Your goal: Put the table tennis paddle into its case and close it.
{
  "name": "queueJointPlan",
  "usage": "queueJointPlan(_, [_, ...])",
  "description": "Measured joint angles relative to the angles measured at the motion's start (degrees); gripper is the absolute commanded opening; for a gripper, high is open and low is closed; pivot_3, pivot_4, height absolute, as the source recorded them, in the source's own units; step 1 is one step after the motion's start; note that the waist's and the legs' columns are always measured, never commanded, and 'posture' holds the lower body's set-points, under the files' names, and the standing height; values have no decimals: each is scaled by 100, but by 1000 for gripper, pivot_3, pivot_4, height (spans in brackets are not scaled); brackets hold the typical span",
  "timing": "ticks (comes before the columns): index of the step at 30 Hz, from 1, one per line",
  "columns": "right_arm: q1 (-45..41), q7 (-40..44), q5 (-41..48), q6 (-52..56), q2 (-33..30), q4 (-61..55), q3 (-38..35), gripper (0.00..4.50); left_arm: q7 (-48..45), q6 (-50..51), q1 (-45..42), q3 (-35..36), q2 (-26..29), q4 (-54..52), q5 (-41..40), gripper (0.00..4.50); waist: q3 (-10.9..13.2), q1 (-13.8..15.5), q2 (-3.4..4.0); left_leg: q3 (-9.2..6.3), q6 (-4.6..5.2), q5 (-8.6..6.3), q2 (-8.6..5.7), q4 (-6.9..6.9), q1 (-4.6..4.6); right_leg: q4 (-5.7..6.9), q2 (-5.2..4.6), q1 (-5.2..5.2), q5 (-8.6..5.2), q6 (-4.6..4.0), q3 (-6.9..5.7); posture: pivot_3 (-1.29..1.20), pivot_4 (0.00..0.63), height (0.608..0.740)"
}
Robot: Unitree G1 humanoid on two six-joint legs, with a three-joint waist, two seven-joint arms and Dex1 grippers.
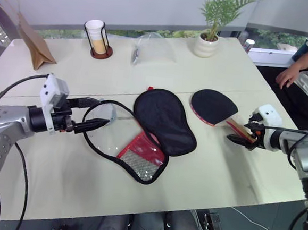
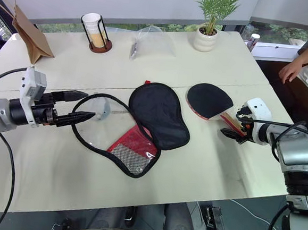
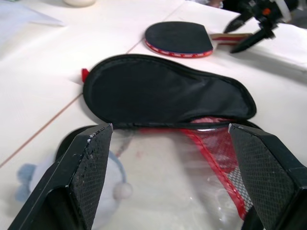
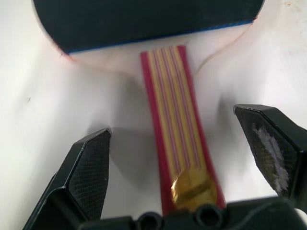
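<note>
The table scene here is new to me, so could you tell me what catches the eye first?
The case lies unzipped and spread open at the table's middle, black flap up, red mesh panel below. Just right of it the table tennis paddle rests flat, its handle between the open fingers of the right gripper. The left gripper, also open, hovers by the case's left edge.

Two black textured fingers (image 3: 91,167) of the left gripper (image 3: 168,177) are rising from the bottom corners of the frame, standing wide apart. Between them the soft black fabric case (image 3: 168,93) is lying unzipped across the middle, its red mesh panel (image 3: 218,153) showing at lower right. A flat black-faced, red-rimmed table tennis paddle (image 3: 180,38) is lying at upper centre, with the right gripper (image 3: 252,31) straddling its striped handle at upper right. A white plush toy (image 3: 112,179) is sitting at lower left.
</note>
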Motion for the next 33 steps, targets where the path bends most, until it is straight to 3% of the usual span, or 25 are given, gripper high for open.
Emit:
queueJointPlan(3, [-267, 76, 5, -76, 139, 446, 13, 3646, -2, -3, -12, -12, -40, 6, 19, 4008, 0, 0, 0, 0, 0, 0, 0, 0, 0, 0, 0, 0, 0, 0, 0, 0, 150, 740])
queueJointPlan(8, [-462, 214, -14, -125, 220, 673, 121, 1181, 2, -4, -25, -14, -57, 12, 41, 4008, -2, 5, -2, -1, 0, 0, 0, 2, 1, 1, 1, 2, 3, 6, 0, 0, 150, 740])
queueJointPlan(9, [-462, 229, -18, -123, 219, 657, 128, 880, 4, -4, -25, -14, -63, 11, 43, 4008, -2, 6, -3, -1, 0, 0, 0, 2, 1, 1, 1, 2, 3, 6, 0, 0, 150, 740])
queueJointPlan(15, [-395, 211, -5, 260, 189, 224, 140, 894, 12, -3, -25, -14, -99, -3, 45, 4008, -2, 2, -3, -2, 0, 0, 0, 0, 0, 2, 0, -1, 4, 7, 0, 0, 150, 740])
queueJointPlan(23, [-815, -304, 597, 2418, 320, -2025, -155, 894, 5, -2, -239, -121, -169, 16, 89, 4008, 6, 13, 11, -5, 0, 0, 0, -2, -5, 12, 0, -13, 3, 7, 0, 0, 150, 740])
queueJointPlan(28, [-1049, -1025, 985, 3961, 1241, -3449, -200, 894, -13, -5, -456, -344, -284, 142, 175, 4008, 2, 15, 3, -10, 0, 0, -2, 0, -6, 13, 0, -12, 5, 10, -1, 0, 150, 740])
queueJointPlan(33, [-1023, -2029, 904, 5055, 2506, -3997, 7, 894, -34, -15, -575, -474, -374, 225, 242, 4008, 2, 19, 4, -13, -1, 1, -5, 0, -7, 16, -1, -14, 6, 9, 0, 0, 150, 740])
